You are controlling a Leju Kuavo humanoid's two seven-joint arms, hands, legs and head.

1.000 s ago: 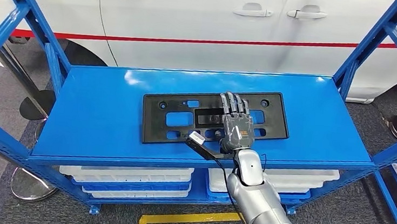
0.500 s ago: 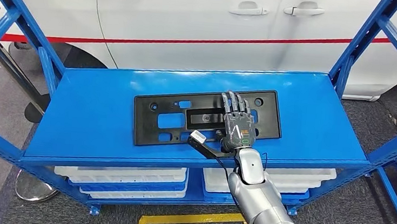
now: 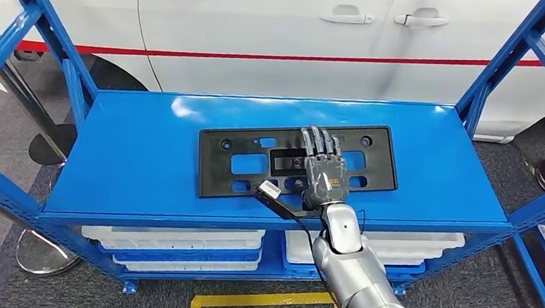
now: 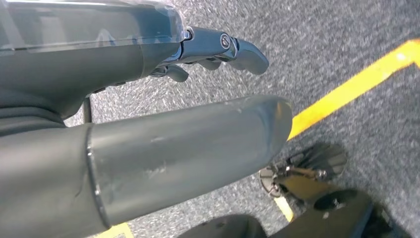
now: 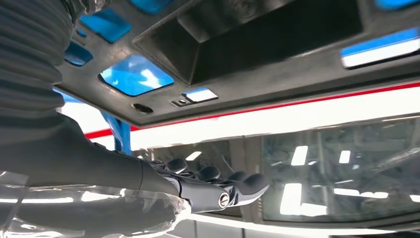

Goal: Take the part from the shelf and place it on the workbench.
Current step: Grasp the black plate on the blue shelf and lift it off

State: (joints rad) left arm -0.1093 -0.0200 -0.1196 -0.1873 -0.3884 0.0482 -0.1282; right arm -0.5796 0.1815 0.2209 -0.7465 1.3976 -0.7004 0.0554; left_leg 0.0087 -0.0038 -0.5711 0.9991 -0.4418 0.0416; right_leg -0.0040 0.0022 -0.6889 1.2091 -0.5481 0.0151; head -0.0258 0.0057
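Part: I see the black plastic part [image 3: 297, 161], a flat rectangular plate with cut-out windows, tilted with its far edge raised on the top level of the blue shelf [image 3: 143, 157], about mid-shelf and slightly toward my right.
Right robot hand: my right robot hand [image 3: 323, 170] is stretched out over the right half of the part, fingers [image 3: 319, 143] straight and a little apart, pointing away from me. From the head view I cannot tell whether the palm touches the plate. In the right wrist view the fingers [image 5: 223, 191] lie extended with open space between them and the part's surface [image 5: 277, 74]; I see nothing gripped.
Left robot hand: my left robot hand [image 4: 148, 114] hangs over grey carpet with a yellow floor line [image 4: 356, 87] beside it. The thumb is straight, the fingers [image 4: 233, 47] reach out loosely, and it holds nothing.
Shelf: white trays [image 3: 172, 246] sit on the lower level, under the top board.
Background: a white car [image 3: 303, 30] with a red stripe stands just behind the shelf.
Floor: a yellow marked rectangle [image 3: 264, 302] lies in front of the shelf.
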